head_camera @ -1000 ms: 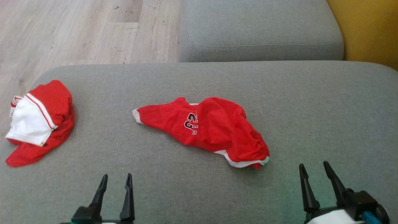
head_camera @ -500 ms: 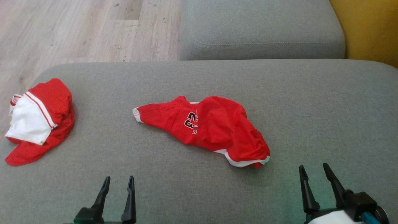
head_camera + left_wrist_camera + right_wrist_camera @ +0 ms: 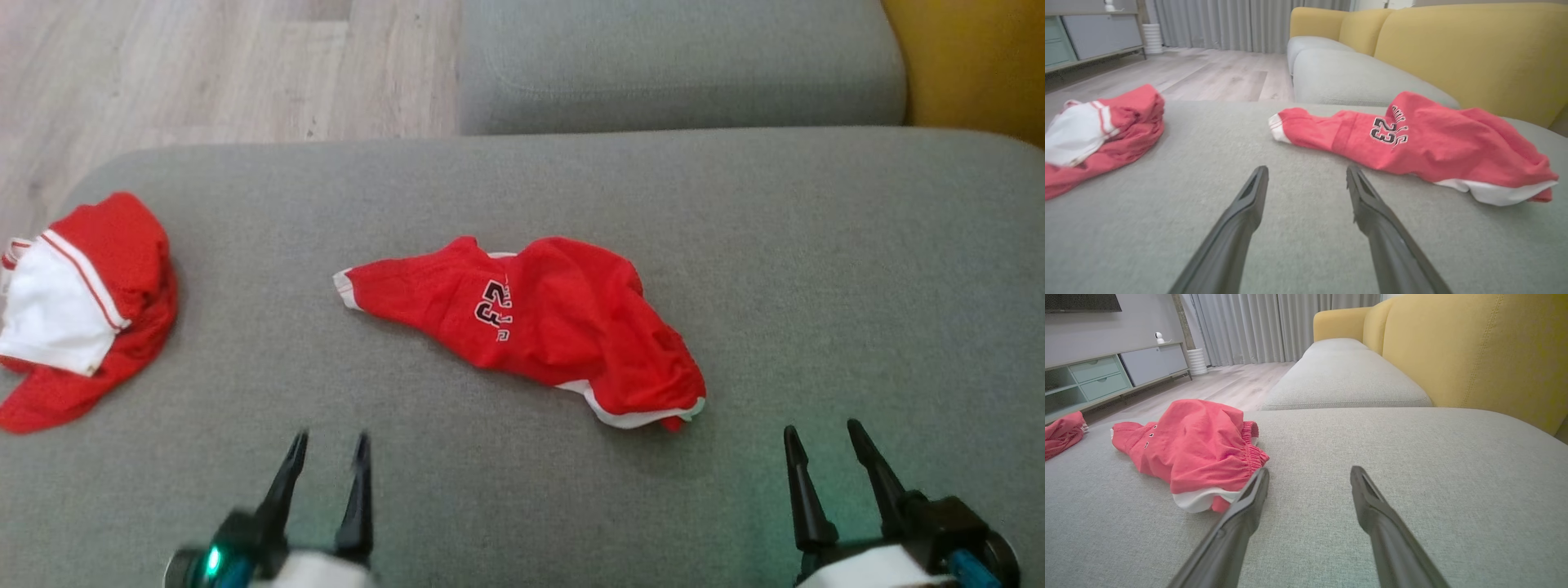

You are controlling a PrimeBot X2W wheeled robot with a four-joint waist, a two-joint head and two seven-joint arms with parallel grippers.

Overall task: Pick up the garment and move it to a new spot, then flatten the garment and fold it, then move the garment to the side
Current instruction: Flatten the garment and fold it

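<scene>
Grey cushion (image 3: pixel 816 245) beneath rumpled red garment (image 3: pixel 571 335) (second red heap (image 3: pixel 82 310) partly off-frame), left claw (image 3: pixel 330 443) and right claw (image 3: pixel 821 429) agape, empty.

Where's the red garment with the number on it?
Head view: numbered garment on the cushion, beyond left claw and right claw, right of the other garment.

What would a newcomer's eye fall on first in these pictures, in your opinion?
A crumpled red garment with a printed number lies mid-cushion on the grey sofa. A red and white bundle sits at the cushion's left edge. The left gripper and right gripper hover at the near edge, fingers apart, empty.
</scene>
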